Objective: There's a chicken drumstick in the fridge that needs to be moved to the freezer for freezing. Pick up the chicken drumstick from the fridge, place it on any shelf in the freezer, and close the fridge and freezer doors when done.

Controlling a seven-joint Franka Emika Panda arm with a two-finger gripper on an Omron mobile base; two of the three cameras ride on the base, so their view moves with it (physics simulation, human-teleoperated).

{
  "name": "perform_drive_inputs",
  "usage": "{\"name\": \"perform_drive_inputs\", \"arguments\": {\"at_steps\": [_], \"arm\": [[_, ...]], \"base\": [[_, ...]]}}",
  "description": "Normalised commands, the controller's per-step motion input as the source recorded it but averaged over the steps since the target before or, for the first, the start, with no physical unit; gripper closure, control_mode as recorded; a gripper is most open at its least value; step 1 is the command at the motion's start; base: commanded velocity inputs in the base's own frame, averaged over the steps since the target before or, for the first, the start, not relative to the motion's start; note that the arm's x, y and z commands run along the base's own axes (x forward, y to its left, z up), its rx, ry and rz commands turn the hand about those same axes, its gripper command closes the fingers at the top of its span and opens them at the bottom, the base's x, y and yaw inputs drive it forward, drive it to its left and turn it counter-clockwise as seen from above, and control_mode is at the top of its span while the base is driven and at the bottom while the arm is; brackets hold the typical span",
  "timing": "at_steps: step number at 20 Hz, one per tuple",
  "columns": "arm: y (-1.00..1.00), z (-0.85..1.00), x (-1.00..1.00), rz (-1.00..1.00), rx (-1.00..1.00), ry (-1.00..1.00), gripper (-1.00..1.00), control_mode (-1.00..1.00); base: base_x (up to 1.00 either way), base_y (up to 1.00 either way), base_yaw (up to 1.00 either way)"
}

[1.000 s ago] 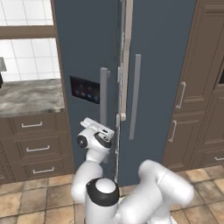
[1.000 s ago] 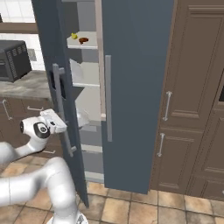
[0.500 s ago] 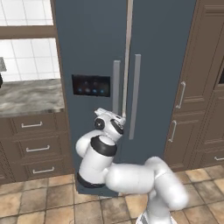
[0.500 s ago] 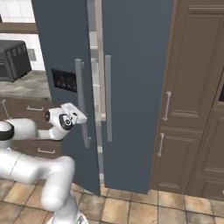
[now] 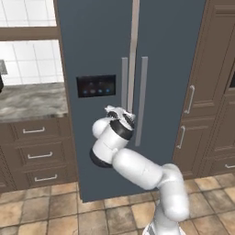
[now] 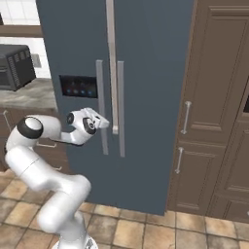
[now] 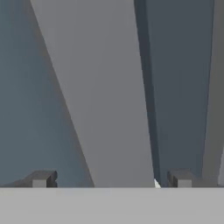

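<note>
Two slate-blue doors stand before the pincer (image 7: 111, 183): the freezer door (image 5: 94, 55), with its dark control panel (image 5: 96, 86) just above and to the pincer's left, and the fridge door (image 5: 170, 59) on its right. Both look shut or very nearly so; a pale strip runs between them above the pincer, and I cannot tell whether it is a gap or trim. The pincer is spread wide and holds nothing. In the hand view its two dark fingertips (image 7: 40, 179) stand on either side of a grey bar handle (image 7: 103, 96), which runs straight ahead between them without touching either; a second bar (image 7: 215, 87) lies further off to one side. From the base views the hand (image 6: 90, 122) sits right against the freezer door's handle (image 6: 100, 104), at about its lower half, with the fridge door's handle (image 6: 120, 107) just beyond. Brown wooden cabinets (image 6: 214, 97) stand well to the right of the pincer, drawers (image 5: 34, 151) and a grey counter (image 5: 30, 98) to its left. Chicken drumstick: hidden behind the doors, so its place cannot be told.
</note>
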Motion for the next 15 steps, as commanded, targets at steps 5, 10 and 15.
{"name": "perform_drive_inputs", "arguments": {"at_steps": [5,10,15], "arm": [[-0.16,0.0,0.9,0.0,0.0,0.07,-1.0,-1.0],[-0.36,0.0,0.65,0.02,0.02,0.02,-1.0,-1.0],[-0.45,0.0,0.52,0.06,0.05,0.02,-1.0,-1.0]], "base": [[0.0,0.0,0.0],[0.0,0.0,0.0],[0.0,0.0,0.0]]}}
